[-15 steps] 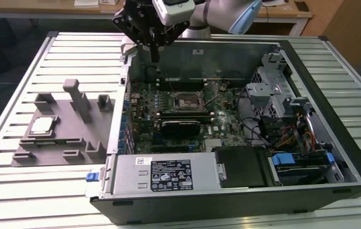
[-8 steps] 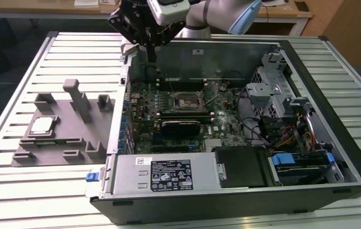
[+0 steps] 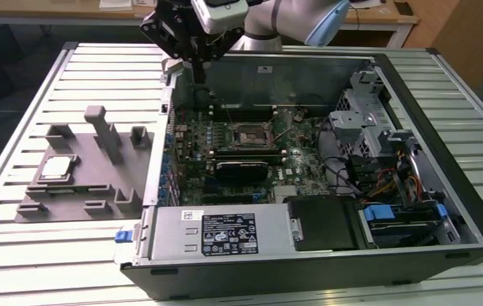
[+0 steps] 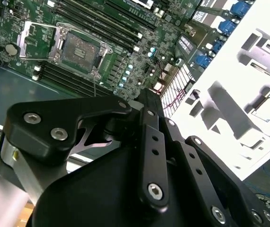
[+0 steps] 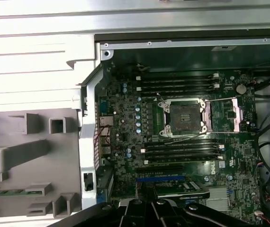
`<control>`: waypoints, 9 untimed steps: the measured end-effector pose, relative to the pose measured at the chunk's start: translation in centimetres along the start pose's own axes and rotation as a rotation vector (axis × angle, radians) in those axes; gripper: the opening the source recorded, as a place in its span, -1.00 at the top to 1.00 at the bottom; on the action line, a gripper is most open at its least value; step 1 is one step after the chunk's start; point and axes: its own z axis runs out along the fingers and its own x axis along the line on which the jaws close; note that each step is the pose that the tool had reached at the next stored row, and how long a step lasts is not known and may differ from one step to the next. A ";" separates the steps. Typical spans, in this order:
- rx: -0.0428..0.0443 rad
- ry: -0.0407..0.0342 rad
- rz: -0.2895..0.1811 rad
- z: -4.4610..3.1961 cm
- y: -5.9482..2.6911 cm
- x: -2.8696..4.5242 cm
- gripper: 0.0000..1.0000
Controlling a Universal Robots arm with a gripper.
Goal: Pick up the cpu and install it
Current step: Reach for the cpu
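Observation:
The cpu (image 3: 57, 167), a small square chip with a silver top, lies flat in a recess of the grey fixture (image 3: 96, 191) at the exterior view's left, outside the computer case. My gripper (image 3: 198, 78) hangs high over the case's back left corner, well away from the cpu, with its fingers together and nothing between them. Its black linkage (image 4: 147, 92) fills the foreground of the second wrist view. On the green motherboard the empty socket (image 3: 250, 135) (image 5: 184, 117) (image 4: 80, 49) stands uncovered, its metal bracket swung aside.
The open case (image 3: 275, 64) lies on a slatted metal table (image 3: 20, 108). A silver power supply box (image 3: 220, 233) sits along the near side, with drive bays and cables (image 3: 386, 172) at the exterior view's right. Upright posts (image 3: 96, 124) rise from the fixture.

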 end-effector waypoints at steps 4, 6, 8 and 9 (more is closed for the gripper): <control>-0.0001 -0.0001 0.000 -0.01 -0.02 0.31 0.79; 0.0000 0.0000 0.000 -0.01 -0.03 0.46 0.79; 0.0001 0.0001 0.000 -0.02 -0.05 0.61 0.79; 0.0000 0.0000 0.000 -0.02 -0.05 0.69 0.79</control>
